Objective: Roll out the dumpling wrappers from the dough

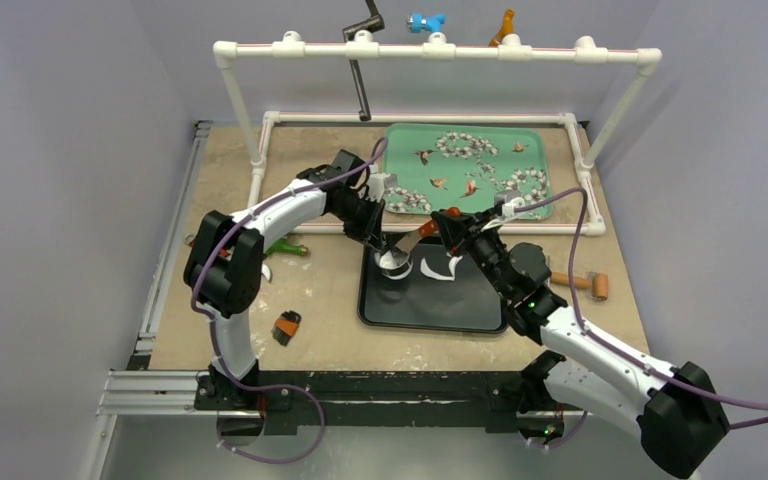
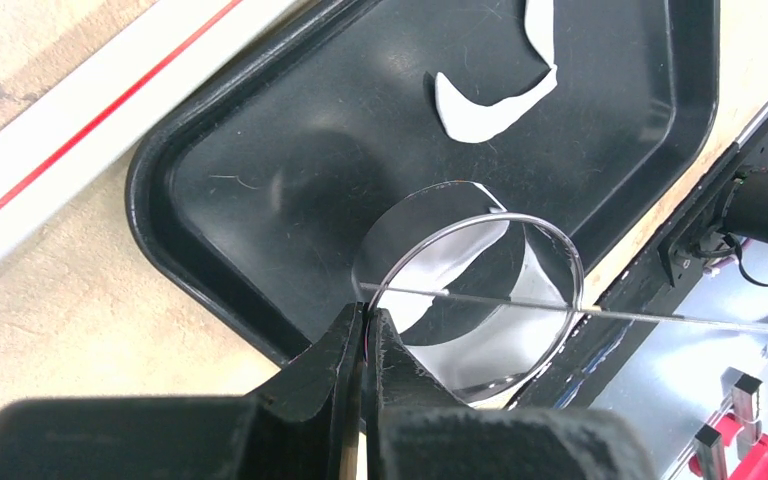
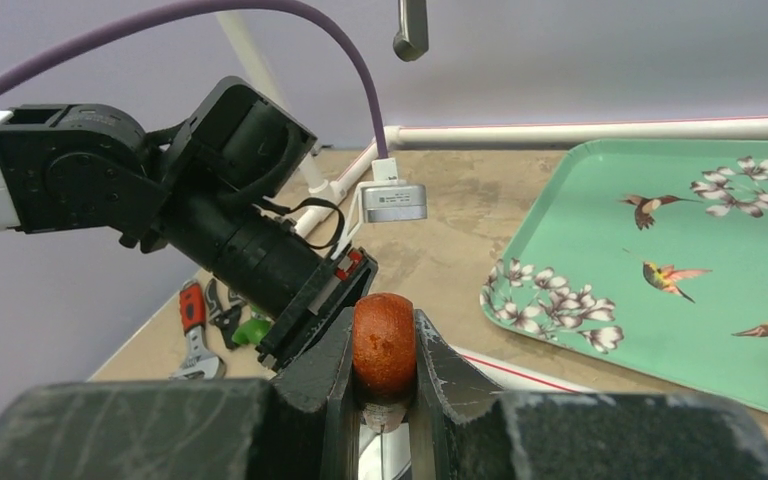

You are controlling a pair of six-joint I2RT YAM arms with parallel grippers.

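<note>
My left arm rises from its base toward 12 o'clock, folds at the elbow and runs toward 3 o'clock, with the wrist tipped down. My left gripper is pinched tight on the rim of the metal ring cutter. My right arm stretches low toward 10 o'clock. My right gripper is clamped on a rounded brown wooden handle, one finger on each side.

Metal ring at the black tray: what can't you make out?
- Left wrist view: whether anything sits inside the metal ring; its shiny wall shows only reflections.
- Top view: ring too small, partly behind the left pincer.
- Right wrist view: right pincer hides the wooden handle's far end.
</note>
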